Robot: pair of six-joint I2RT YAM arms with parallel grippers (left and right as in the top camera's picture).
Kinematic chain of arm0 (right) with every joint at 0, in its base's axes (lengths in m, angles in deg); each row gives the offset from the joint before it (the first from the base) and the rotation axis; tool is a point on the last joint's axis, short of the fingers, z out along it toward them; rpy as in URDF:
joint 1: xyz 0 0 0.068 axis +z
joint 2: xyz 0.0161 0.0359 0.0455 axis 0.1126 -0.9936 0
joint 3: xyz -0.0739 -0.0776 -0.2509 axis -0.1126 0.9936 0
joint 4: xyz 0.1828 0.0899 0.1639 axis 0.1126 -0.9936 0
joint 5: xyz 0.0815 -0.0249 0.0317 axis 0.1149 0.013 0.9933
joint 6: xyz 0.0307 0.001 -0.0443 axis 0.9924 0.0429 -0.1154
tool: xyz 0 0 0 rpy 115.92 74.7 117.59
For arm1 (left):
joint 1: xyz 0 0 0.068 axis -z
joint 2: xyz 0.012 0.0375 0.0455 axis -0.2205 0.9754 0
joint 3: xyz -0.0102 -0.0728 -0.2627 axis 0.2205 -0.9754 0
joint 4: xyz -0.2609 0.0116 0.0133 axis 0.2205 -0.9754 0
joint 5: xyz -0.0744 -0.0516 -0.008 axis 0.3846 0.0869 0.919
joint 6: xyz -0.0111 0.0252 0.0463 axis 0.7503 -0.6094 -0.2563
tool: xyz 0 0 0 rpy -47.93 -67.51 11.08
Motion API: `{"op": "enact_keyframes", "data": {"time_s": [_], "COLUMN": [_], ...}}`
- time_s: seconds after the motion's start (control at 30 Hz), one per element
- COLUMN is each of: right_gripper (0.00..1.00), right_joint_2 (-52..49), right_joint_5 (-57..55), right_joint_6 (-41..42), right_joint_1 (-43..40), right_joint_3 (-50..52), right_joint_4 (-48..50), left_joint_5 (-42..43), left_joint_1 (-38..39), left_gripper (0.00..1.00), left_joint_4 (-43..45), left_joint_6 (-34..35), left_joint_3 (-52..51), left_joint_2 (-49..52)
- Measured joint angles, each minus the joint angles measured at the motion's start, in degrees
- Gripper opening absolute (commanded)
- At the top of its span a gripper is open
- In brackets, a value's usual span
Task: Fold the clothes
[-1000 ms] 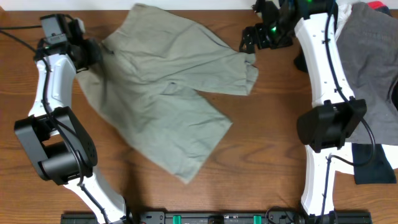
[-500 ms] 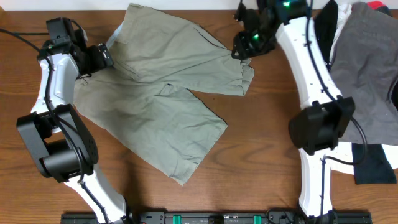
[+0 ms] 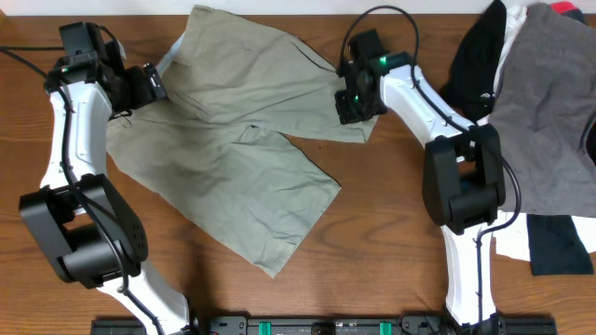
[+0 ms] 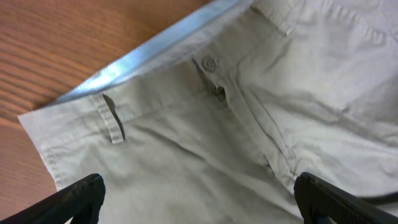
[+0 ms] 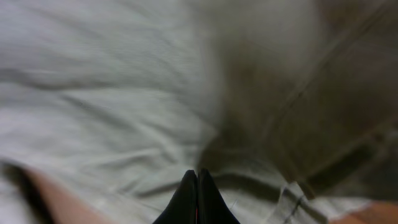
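Flattening and lining up looks like the step in hand: the shorts (image 3: 242,140) lie spread on the table (image 3: 391,214), waistband toward the left, 2 legs fanning right and down, with no fold made yet. The left gripper (image 3: 149,86) hangs over the waistband (image 4: 155,106) near the button (image 4: 209,63), its fingers spread wide and holding nothing. The right gripper (image 3: 349,104) sits low on the upper leg's hem; in its wrist view the fingers (image 5: 197,186) are pressed together on the cloth, and I cannot tell whether any fabric is pinched between them. Next, I judge, each gripper needs a firm pinch on an edge so 1 half can be carried over the other. No container is in view; a pile (image 3: 549,112) of grey, black and white garments lies at the right edge.
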Motion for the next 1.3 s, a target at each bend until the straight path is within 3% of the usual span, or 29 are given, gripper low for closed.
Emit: {"op": "enact_keyframes", "data": {"time_s": [0.43,0.9,0.97,1.07,1.13,1.2,1.3], "right_gripper": [0.01,0.03,0.12,0.59,0.75,0.85,0.88], "right_joint_2": [2.86,-1.84,-2.43,-3.80,-5.11,-6.43,-7.45], "right_joint_5": [-5.09,-4.61,-4.66,-3.80,-3.02,-2.03,-0.52], "right_joint_6": [3.67,0.81,0.57,0.09,-0.11,-0.09,-0.81], "right_joint_1": [-1.92,-16.74,-16.90,-16.79,-16.50,-16.39,-16.15], "right_joint_3": [10.51,9.51,7.96,2.89,-3.96,-10.34,-21.33], "right_joint_4": [15.96,34.18,33.09,25.97,14.49,3.89,-13.16], "left_joint_5": [0.76,5.90,6.40,6.64,6.80,6.80,6.25], "left_joint_1": [0.00,0.00,0.00,0.04,0.07,0.07,0.09], "left_gripper": [0.98,0.98,0.98,0.98,0.98,0.98,0.98], "left_joint_4": [-5.66,-6.56,-6.69,-7.30,-7.85,-8.28,-8.66], "left_joint_6": [0.17,1.66,1.90,2.12,1.62,0.42,-2.29], "left_joint_3": [0.00,0.00,0.00,0.00,0.00,0.00,0.00], "left_joint_2": [0.00,0.00,0.00,0.00,0.00,0.00,0.00]}}
